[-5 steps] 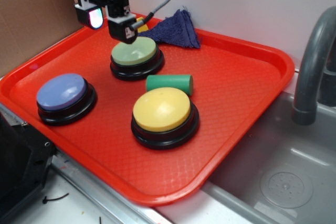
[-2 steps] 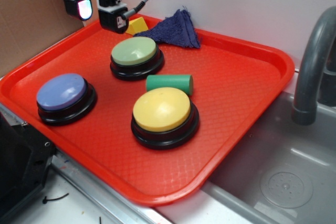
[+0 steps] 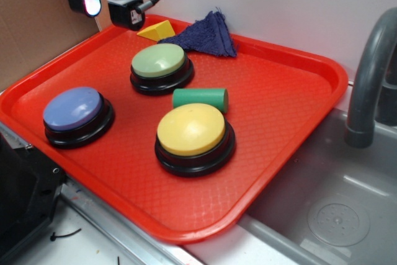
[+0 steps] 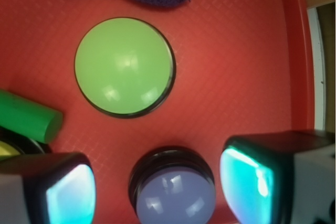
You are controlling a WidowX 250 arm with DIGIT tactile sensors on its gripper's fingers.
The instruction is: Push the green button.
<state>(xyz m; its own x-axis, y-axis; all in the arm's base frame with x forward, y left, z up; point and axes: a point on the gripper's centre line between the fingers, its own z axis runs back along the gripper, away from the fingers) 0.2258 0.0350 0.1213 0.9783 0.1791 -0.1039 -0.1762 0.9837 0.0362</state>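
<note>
The green button [image 3: 159, 61] [image 4: 124, 66], a pale-green dome on a black base, sits toward the back of the red tray [image 3: 279, 91]. My gripper [image 3: 107, 4] [image 4: 157, 192] hangs high above the tray's back left corner, well clear of the button and to its upper left. Its two fingers stand wide apart with glowing pads [image 4: 68, 195], and nothing is between them. In the wrist view the green button lies ahead of the fingers, untouched.
A blue button [image 3: 73, 108] [image 4: 175, 195] sits at the tray's left, a yellow button [image 3: 191, 130] in front, and a dark green cylinder [image 3: 200, 98] between yellow and green. A yellow wedge [image 3: 157, 30] and blue cloth [image 3: 205, 34] lie at the back. A sink [image 3: 335, 215] and faucet [image 3: 369, 72] are right.
My gripper has risen off the green button's far edge and drawn back to the upper left, uncovering the yellow wedge. The buttons have not moved.
</note>
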